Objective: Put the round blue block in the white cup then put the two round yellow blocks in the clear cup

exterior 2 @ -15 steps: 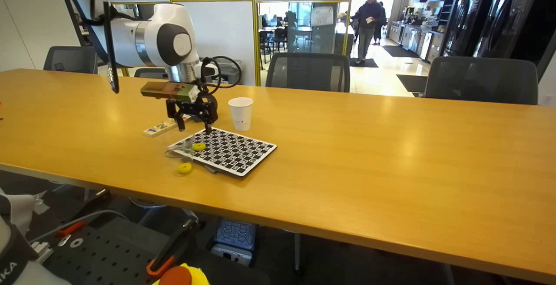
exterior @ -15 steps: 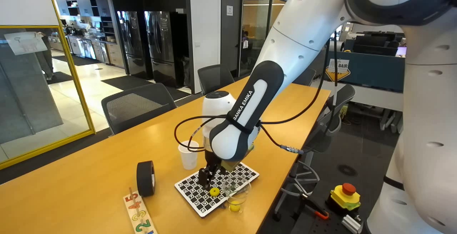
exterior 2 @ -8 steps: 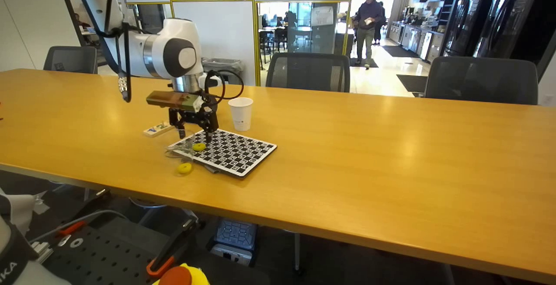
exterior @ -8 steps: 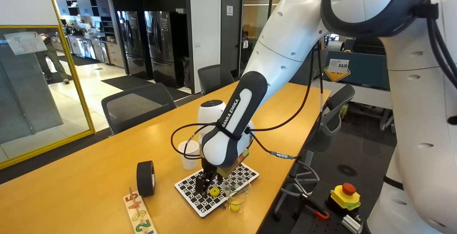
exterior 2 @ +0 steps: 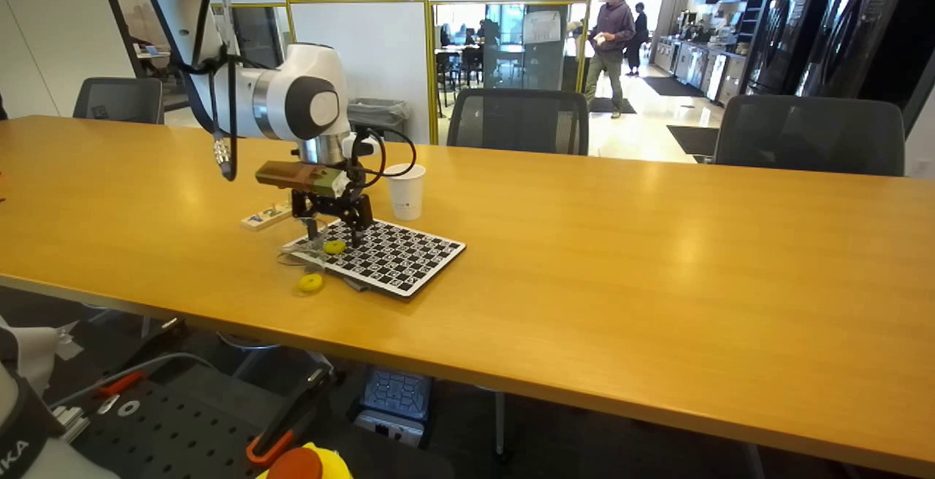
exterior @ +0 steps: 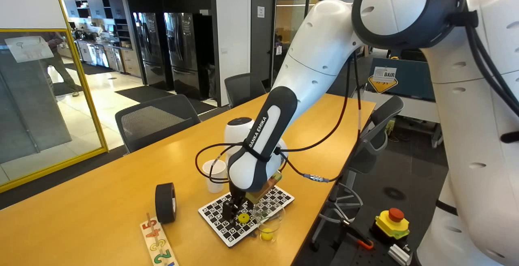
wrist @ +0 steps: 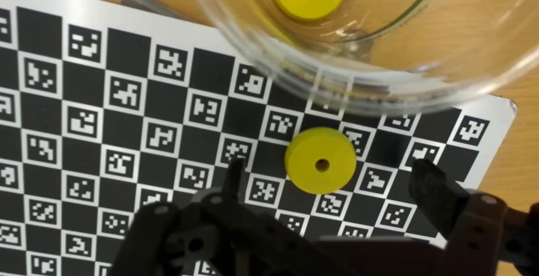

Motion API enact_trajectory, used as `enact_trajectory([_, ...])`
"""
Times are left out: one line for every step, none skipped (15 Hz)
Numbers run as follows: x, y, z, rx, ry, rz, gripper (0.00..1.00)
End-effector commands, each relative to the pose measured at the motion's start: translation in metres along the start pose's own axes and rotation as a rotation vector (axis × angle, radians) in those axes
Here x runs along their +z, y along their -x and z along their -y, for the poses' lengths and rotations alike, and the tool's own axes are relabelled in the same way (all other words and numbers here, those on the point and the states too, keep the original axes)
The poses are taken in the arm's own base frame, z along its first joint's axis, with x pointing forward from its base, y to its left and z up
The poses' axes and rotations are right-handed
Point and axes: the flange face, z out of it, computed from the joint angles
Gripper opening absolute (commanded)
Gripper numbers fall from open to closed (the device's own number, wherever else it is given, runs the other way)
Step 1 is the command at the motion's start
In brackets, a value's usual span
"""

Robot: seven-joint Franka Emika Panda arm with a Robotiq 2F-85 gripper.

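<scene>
On board [wrist: 164, 137], yellow block [wrist: 316, 153]: should handle light, stiff, slightly slick; pinch round sides across middle. Gripper [wrist: 330, 164] spread wide, nothing held; height over block unclear.

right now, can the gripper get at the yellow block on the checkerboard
Probably yes: in the wrist view, the open gripper straddles the uncovered yellow block, though the clear cup stands close.
</scene>
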Motion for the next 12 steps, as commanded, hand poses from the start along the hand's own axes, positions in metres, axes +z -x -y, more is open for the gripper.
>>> enact_trajectory([0.000, -0.008, -0.005, 0.014, -0.017, 0.000, 1.00])
enact_trajectory([0.000, -0.008, -0.007, 0.018, -0.016, 0.001, 1.00])
enact_trajectory([0.000, -0.008, -0.008, 0.024, -0.016, 0.000, 0.75])
enact_trajectory([0.000, -0.008, -0.009, 0.022, -0.016, 0.000, 0.73])
enact_trajectory([0.000, -0.007, -0.009, 0.026, -0.017, 0.002, 0.66])
enact_trajectory([-0.001, -0.007, -0.010, 0.030, -0.018, 0.003, 0.59])
enact_trajectory([-0.001, -0.007, -0.011, 0.033, -0.019, 0.004, 0.49])
enact_trajectory([-0.001, -0.007, -0.011, 0.036, -0.017, 0.004, 0.42])
enact_trajectory([-0.003, -0.007, -0.013, 0.040, -0.015, 0.004, 0.34])
enact_trajectory([-0.004, -0.007, -0.014, 0.045, -0.013, 0.005, 0.28])
enact_trajectory([-0.005, -0.007, -0.016, 0.052, -0.010, 0.007, 0.21])
enact_trajectory([-0.012, -0.008, -0.014, 0.049, -0.002, 0.004, 0.20])
